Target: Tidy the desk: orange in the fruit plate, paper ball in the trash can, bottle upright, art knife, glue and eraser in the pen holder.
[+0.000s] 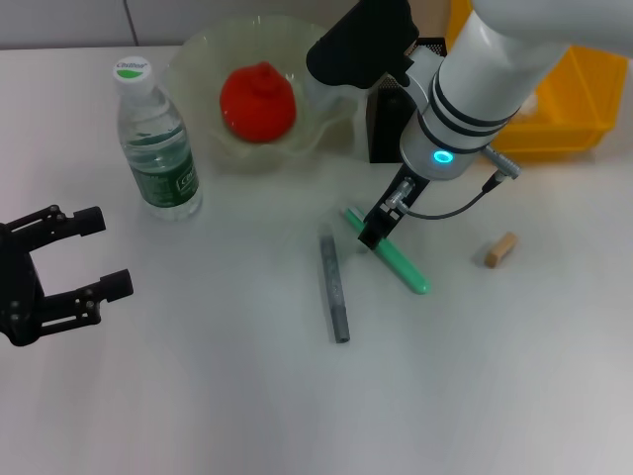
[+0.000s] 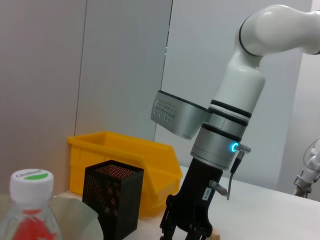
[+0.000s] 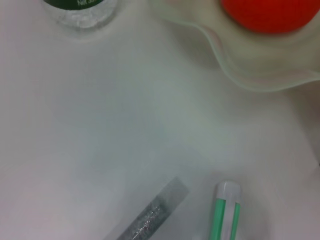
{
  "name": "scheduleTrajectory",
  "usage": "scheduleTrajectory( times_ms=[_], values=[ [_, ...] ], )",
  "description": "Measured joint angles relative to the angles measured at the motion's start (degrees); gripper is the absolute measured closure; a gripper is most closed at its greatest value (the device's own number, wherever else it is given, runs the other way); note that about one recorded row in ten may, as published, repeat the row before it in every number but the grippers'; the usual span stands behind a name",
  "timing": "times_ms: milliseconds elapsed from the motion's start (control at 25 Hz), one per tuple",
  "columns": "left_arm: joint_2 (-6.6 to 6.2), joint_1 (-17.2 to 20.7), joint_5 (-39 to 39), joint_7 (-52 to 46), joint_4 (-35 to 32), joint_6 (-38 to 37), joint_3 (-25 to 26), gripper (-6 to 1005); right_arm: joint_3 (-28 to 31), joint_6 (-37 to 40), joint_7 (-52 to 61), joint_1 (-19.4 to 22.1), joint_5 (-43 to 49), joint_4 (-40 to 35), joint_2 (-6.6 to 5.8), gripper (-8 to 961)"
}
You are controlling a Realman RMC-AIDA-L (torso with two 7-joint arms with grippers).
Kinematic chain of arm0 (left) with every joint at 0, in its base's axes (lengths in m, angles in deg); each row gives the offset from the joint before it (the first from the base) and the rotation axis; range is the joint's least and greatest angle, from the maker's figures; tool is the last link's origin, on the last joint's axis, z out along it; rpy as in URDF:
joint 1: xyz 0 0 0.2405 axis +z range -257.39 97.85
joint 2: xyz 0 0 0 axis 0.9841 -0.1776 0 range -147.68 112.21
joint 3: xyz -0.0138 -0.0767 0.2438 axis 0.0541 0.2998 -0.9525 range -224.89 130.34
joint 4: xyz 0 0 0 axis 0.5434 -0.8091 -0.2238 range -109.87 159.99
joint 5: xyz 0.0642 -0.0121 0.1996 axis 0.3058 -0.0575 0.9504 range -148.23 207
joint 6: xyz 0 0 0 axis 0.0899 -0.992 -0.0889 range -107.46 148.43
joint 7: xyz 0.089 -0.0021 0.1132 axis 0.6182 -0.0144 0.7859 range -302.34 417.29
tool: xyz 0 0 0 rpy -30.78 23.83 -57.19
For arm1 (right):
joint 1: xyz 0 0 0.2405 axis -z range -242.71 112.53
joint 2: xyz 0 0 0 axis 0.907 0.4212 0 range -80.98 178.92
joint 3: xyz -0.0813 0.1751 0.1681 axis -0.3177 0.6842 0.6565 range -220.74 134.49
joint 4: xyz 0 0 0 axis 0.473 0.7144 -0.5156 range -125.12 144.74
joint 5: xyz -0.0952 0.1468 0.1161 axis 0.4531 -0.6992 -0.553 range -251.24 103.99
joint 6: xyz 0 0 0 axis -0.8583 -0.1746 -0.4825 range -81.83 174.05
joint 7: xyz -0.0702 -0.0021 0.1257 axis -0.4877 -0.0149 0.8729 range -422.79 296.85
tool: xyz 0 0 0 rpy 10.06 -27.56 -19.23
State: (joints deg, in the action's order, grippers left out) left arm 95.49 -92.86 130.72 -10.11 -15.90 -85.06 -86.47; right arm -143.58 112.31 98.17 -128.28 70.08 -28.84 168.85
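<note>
The orange (image 1: 257,102) lies in the pale green fruit plate (image 1: 198,59). The bottle (image 1: 158,139) stands upright to the left of the plate. The grey art knife (image 1: 333,287) and the green glue stick (image 1: 401,262) lie flat mid-table; the tan eraser (image 1: 500,249) lies to their right. My right gripper (image 1: 373,236) hangs just above the glue's far end, open and empty. The pen holder (image 1: 388,124) stands behind it, partly hidden by the arm. My left gripper (image 1: 99,252) is open and empty at the left edge. The paper ball is not visible.
The yellow trash can (image 1: 579,94) stands at the back right, beside the pen holder. The right wrist view shows the glue's white cap (image 3: 227,192), the knife (image 3: 150,215), the plate's rim (image 3: 260,75) and the orange (image 3: 270,15). The left wrist view shows the right gripper (image 2: 187,235).
</note>
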Motion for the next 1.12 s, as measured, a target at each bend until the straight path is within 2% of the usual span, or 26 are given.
scheduleTrajectory(
  times_ms=[400,640,840,1120],
  values=[
    [0.07,-0.55,-0.07,-0.11,-0.01,0.05,-0.01,185,0.0,1.14,-0.11,-0.4,-0.45,0.78,0.0,547],
    [0.15,-1.01,-0.04,-0.09,0.04,0.52,-0.07,185,0.14,1.4,-0.12,-0.58,-0.62,1.06,0.0,785],
    [0.25,-1.09,-0.01,-0.09,0.12,1.21,-0.43,184,0.53,1.59,-0.12,-0.19,-0.68,0.31,0.0,890],
    [0.49,-1.06,0.0,-0.08,0.19,1.4,-0.45,185,0.14,1.02,-0.18,-0.17,-1.87,0.3,0.0,707]
  ],
)
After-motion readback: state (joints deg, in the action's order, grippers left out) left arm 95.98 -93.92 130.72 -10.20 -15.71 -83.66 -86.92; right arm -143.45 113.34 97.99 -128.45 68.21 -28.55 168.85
